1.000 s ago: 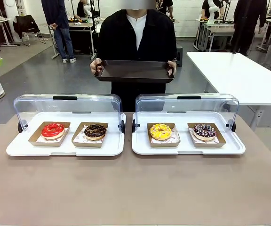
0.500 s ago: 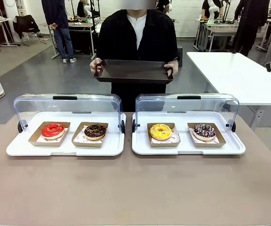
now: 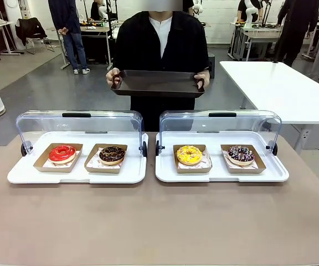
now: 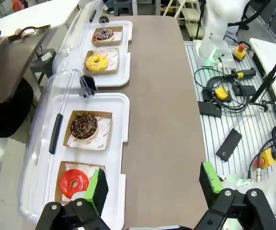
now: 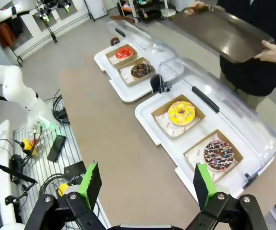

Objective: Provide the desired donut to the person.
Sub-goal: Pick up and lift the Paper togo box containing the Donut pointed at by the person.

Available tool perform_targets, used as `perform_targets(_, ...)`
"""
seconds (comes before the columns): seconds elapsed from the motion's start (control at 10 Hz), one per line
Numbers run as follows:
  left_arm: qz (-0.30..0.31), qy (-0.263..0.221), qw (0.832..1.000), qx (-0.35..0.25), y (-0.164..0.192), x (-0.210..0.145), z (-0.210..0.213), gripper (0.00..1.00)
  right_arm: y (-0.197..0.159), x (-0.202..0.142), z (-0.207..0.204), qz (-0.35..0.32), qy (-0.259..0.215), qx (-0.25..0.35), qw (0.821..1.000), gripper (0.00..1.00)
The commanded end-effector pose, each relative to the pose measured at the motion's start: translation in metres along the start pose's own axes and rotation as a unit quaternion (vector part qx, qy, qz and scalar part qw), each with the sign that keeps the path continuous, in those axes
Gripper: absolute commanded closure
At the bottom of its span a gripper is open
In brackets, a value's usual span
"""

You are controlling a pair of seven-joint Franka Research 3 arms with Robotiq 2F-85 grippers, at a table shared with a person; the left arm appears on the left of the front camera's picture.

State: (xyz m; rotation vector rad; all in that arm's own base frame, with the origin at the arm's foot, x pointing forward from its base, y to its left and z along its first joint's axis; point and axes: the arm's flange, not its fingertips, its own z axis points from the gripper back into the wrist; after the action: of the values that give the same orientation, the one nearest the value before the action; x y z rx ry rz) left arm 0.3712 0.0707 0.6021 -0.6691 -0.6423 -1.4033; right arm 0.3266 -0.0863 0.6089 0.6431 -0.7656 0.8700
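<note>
Left end effector and right end effector released, empty, high, well apart from table.

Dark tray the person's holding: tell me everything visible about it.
The dark brown rectangular tray looks like smooth plastic, with a low raised rim and rounded corners, its flat bottom bare. The person in the black shirt holds it roughly level at waist height, a hand on each short end, beyond the far edge of the table. Only the hands touch it.
</note>
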Motion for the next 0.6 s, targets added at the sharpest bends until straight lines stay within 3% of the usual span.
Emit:
perform_targets(0.0,0.017,0.018,1.000,0.019,-0.0076,0.0001,-0.0071,0.00,-0.0012,0.0039,-0.0061,0.014,-0.003,0.013,1.000,0.00)
perform_targets(0.1,0.000,0.000,1.000,0.000,0.0000,0.0000,0.0000,0.00,0.0000,0.0000,0.0000,0.000,0.000,0.000,1.000,0.00)
perform_targets(0.5,0.000,0.000,1.000,0.000,0.0000,0.0000,0.0000,0.00,0.0000,0.0000,0.0000,0.000,0.000,0.000,1.000,0.00)
